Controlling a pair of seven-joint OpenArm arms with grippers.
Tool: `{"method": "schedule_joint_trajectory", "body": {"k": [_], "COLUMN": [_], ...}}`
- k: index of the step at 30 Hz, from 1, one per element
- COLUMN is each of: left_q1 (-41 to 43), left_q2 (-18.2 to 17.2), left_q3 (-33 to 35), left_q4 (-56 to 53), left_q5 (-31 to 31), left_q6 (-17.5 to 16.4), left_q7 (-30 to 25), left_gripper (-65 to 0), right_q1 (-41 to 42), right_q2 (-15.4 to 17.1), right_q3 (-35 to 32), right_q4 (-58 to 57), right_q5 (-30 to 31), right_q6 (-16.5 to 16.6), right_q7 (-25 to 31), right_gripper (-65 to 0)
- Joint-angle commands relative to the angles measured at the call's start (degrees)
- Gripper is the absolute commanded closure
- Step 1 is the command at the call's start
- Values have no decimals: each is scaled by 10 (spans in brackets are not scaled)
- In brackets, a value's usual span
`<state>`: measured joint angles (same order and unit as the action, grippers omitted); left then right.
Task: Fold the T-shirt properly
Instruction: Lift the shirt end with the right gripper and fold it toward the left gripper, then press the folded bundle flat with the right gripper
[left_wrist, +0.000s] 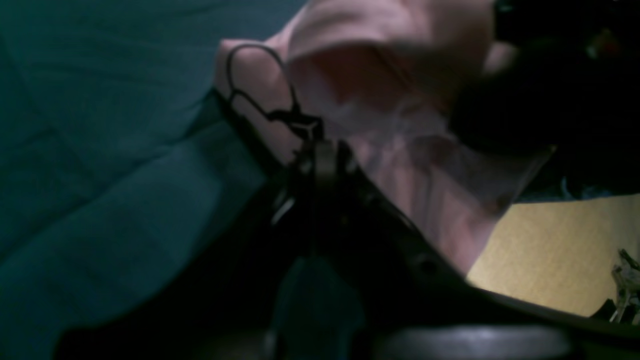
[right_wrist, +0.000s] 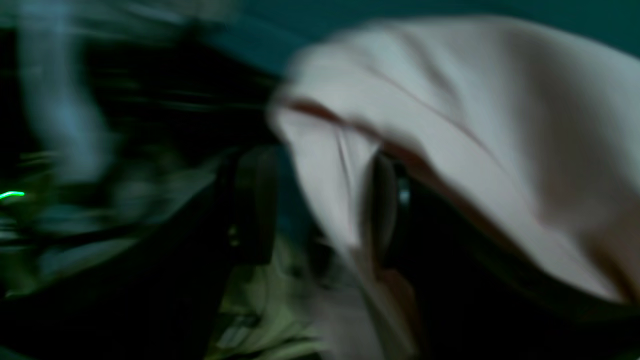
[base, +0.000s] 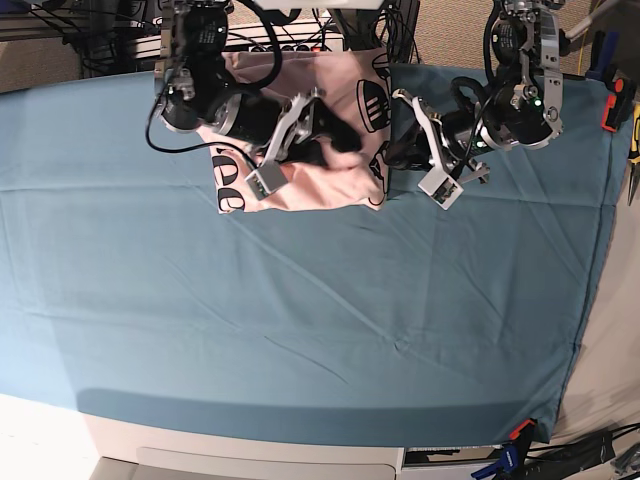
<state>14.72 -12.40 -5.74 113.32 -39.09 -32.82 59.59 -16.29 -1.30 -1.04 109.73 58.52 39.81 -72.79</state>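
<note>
The pale pink T-shirt (base: 300, 185) lies bunched at the far middle of the teal cloth (base: 300, 330), with black print showing at its left and right edges. My right gripper (base: 335, 135) is over the shirt's middle. In the blurred right wrist view its fingers (right_wrist: 255, 200) stand apart, with a fold of the shirt (right_wrist: 475, 100) between them and touching one finger. My left gripper (base: 397, 150) is at the shirt's right edge. In the left wrist view it (left_wrist: 322, 145) looks shut on the shirt (left_wrist: 400, 75), whose edge hangs lifted beside it.
The two arms are close together at the back of the table. Cables and equipment stand behind them. An orange clamp (base: 612, 100) and tools lie at the far right. The table's right edge (base: 590, 300) drops to the floor (left_wrist: 550, 250).
</note>
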Motion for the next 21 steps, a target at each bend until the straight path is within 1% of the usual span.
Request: {"method": "schedule_joint_trajectory", "body": {"k": [1,3,5,8,13,15,18,21], "left_q1": [-2,-2,-2,-1,5,5,5,5], "left_q2": [-2,-2,-2,-2,-2,-2,-2,-2], "left_q3": [-2,-2,-2,-2,-2,-2,-2,-1], "left_q4": [11,11,11,11,11,11,11,11], "left_q5": [-12,-12,-12,-12,-13,-13,-13,-13], "left_q6": [-3,-3,-3,-3,-2,-3,-3,-3], "left_q7": [-9,-9,-9,-9,-9,-9,-9,-9], "left_gripper": [0,0,0,0,0,0,0,0], "right_q1": [4,4,4,-8,-28,-31,-41,-68], "right_q2": [-1,-1,-1,1,5,17,47,70], "right_q3": [-1,0,9,49,177,234,317,377], "right_q4": [17,37,67,114,176,190,193,193], "right_q5": [43,79,75,53,11,-2,-12,-10], "right_q6": [2,2,2,2,2,2,2,2], "right_q7": [-12,-52,-72,-72,-21,-19,-21,-24], "right_gripper": [-294,-294,-294,-294,-294,-294,-294,-294]}}
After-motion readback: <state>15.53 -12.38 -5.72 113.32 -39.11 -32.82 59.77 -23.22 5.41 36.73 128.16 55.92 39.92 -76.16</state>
